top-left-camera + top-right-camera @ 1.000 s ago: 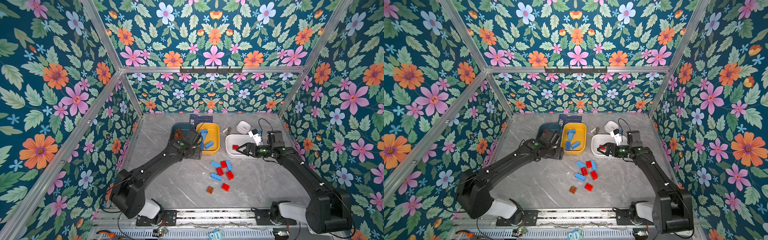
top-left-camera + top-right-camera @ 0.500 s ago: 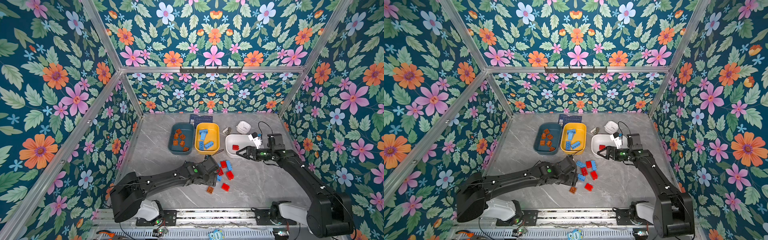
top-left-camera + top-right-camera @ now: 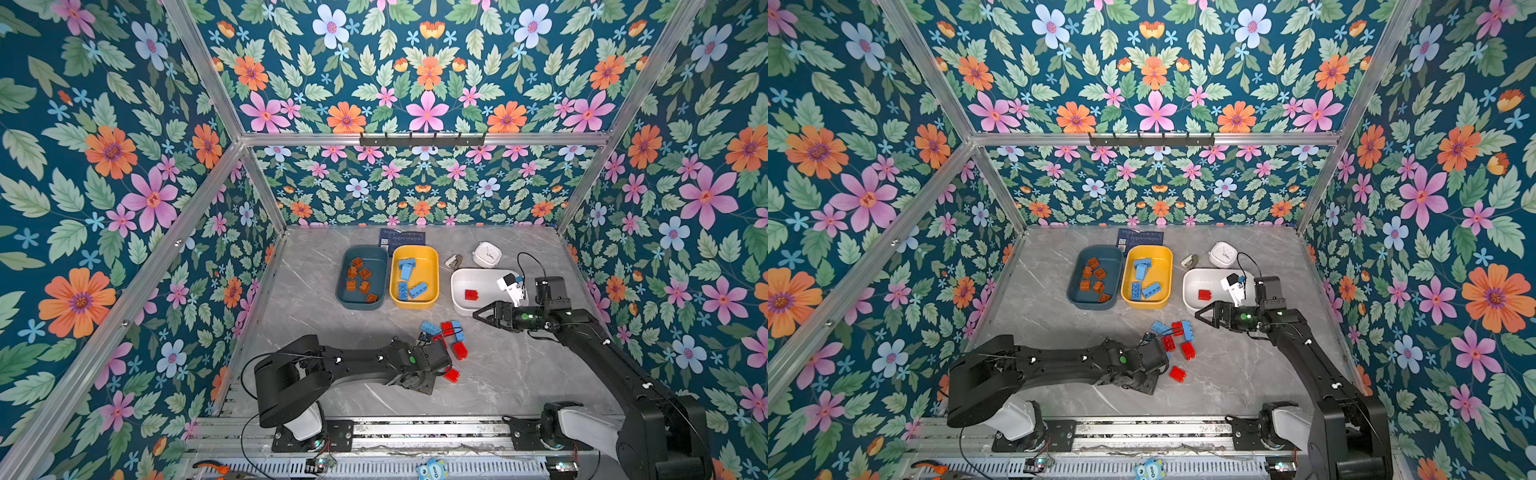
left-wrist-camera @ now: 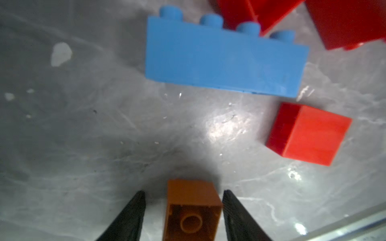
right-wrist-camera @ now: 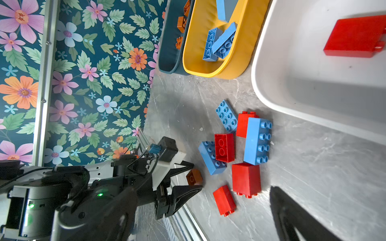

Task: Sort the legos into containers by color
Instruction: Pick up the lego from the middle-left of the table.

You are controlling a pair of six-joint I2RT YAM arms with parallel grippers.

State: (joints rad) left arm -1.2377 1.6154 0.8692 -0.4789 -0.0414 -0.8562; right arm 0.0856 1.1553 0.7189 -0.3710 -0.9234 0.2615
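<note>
The left pincer (image 4: 183,193) is set low at the desk (image 3: 316,299), its jaws apart on either side of a brown brick (image 4: 192,208) whose hollow underside is turned to the wrist camera. A gap is seen at one jaw, so the brick is not clamped. Just beyond it lie a long blue brick (image 4: 223,60) and a red brick (image 4: 309,133), part of a loose heap (image 5: 258,141) between the two arms. The right pincer (image 3: 482,316) is held wide apart and empty by the near edge of the white tub (image 3: 465,278), in which a lone red piece (image 3: 471,294) is laid. Brown bricks (image 3: 358,262) are gathered in the teal tub (image 3: 379,266) and blue bricks (image 3: 405,270) in the yellow tub (image 3: 430,266). Behind the tubs a white square gadget (image 3: 487,254) and a dark blue card (image 3: 402,237) are placed. The desk is grey and marbled and is enclosed by flowered walls (image 3: 124,166) on an aluminium frame (image 3: 415,139).
</note>
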